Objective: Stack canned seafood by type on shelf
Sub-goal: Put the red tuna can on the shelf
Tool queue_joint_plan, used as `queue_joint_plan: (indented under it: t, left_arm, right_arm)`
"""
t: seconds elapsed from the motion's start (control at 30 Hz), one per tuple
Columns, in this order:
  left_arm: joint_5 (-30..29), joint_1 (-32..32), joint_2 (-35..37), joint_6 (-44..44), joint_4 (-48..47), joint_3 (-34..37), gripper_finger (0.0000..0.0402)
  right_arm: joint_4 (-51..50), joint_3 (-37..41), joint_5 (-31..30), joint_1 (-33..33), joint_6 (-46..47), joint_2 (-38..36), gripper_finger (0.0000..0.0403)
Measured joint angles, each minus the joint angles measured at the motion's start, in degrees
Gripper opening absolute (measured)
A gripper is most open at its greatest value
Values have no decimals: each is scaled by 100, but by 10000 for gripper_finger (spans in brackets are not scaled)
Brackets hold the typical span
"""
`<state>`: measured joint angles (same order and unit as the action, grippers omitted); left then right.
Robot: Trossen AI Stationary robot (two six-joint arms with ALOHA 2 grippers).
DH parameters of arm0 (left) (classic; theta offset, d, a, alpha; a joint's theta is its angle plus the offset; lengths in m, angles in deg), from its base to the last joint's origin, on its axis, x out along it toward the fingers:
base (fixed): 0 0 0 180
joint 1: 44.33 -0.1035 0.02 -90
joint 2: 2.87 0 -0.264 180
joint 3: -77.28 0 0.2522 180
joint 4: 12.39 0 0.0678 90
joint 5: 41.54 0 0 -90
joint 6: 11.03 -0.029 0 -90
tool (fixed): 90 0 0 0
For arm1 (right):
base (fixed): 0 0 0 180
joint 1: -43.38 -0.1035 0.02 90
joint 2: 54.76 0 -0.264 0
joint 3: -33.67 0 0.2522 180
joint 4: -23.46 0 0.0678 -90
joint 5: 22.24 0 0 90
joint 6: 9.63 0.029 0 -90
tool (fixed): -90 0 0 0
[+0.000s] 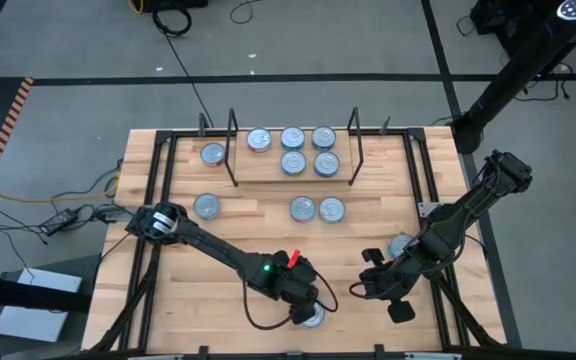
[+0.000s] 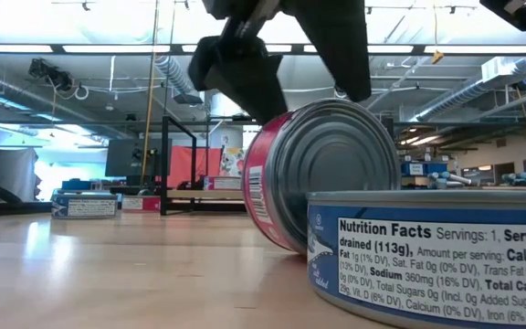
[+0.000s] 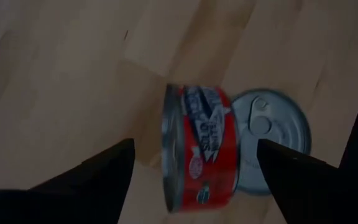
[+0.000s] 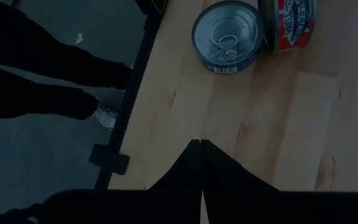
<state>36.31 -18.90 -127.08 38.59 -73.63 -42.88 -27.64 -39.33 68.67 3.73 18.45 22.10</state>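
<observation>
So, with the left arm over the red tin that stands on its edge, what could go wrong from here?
1. The red tin stands tilted on its edge, leaning against the blue tin. It may roll or fall flat once touched.
2. The left gripper has its fingers open to either side of the red tin, and the blue tin lies right beside it. One finger may bump the blue tin on closing.
3. Both tins lie near the table's front edge, so a push might send one off.
</observation>
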Motion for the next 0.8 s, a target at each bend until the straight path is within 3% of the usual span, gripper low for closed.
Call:
queue_joint_plan:
  t: [0.33, 0.8]
  left_arm:
    - [214, -168, -117, -118, 104, 0, 298]
    - [833, -407, -188, -138, 425, 0, 282]
  right_arm:
    - [30, 0, -4, 1, -3, 0, 9]
    - [42, 0, -7, 1, -16, 0, 9]
